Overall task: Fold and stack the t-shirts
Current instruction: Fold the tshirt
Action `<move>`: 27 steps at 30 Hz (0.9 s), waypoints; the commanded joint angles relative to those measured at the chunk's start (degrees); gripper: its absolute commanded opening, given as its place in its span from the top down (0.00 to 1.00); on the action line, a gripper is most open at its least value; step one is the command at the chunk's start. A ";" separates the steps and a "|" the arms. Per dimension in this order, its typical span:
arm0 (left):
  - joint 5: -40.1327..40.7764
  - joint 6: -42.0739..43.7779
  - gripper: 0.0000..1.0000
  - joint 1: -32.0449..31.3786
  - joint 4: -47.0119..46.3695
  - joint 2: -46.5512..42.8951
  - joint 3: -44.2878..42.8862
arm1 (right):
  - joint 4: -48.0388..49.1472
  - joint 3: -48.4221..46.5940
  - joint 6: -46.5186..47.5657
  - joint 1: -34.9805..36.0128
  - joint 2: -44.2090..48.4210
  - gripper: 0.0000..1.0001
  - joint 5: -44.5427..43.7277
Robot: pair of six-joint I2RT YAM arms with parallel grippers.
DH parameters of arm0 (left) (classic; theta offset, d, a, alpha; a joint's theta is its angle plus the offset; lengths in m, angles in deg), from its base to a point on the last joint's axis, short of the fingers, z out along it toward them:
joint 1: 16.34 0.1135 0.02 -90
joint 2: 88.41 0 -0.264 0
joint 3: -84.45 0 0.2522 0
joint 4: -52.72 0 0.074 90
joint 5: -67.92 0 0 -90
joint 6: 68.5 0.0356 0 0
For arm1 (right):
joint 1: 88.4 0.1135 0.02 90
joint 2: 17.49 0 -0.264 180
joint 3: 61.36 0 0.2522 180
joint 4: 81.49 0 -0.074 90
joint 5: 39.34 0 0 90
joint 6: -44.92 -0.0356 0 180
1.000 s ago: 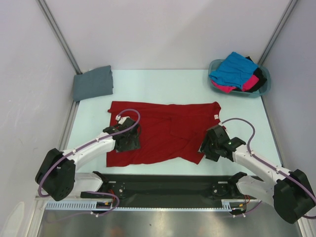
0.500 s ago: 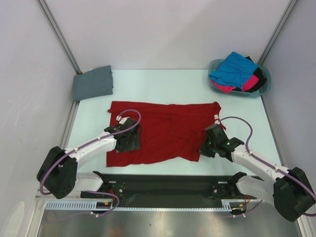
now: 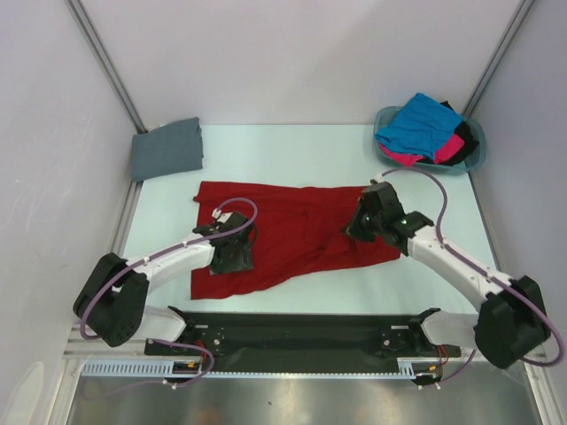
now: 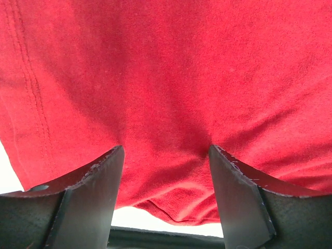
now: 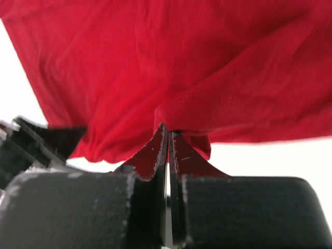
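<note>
A deep red t-shirt (image 3: pixel 292 232) lies spread across the middle of the table. My left gripper (image 3: pixel 232 257) is open and rests on its left part; in the left wrist view the gripper's (image 4: pixel 166 150) two fingers stand wide apart with red cloth (image 4: pixel 166 67) bulging between them. My right gripper (image 3: pixel 361 221) is shut on the shirt's right side, and in the right wrist view its (image 5: pixel 167 127) jaws pinch a fold of the red cloth (image 5: pixel 181 57) lifted off the table. A folded slate grey t-shirt (image 3: pixel 166 149) lies at the back left.
A teal basket (image 3: pixel 475 158) at the back right holds a bright blue t-shirt (image 3: pixel 416 124), a hot pink one (image 3: pixel 448 149) and a black one (image 3: pixel 463 135). Metal posts and white walls close in the table on both sides.
My right gripper shut on the red shirt's near right corner and carried it back and to the left, so the right side is now lifted and drawn in. The left gripper stayed put.
</note>
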 commanded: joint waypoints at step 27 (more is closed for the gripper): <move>-1.30 1.67 0.27 -0.02 -1.18 3.87 -3.01 | -3.66 -5.15 7.93 -6.88 -10.17 0.56 -7.55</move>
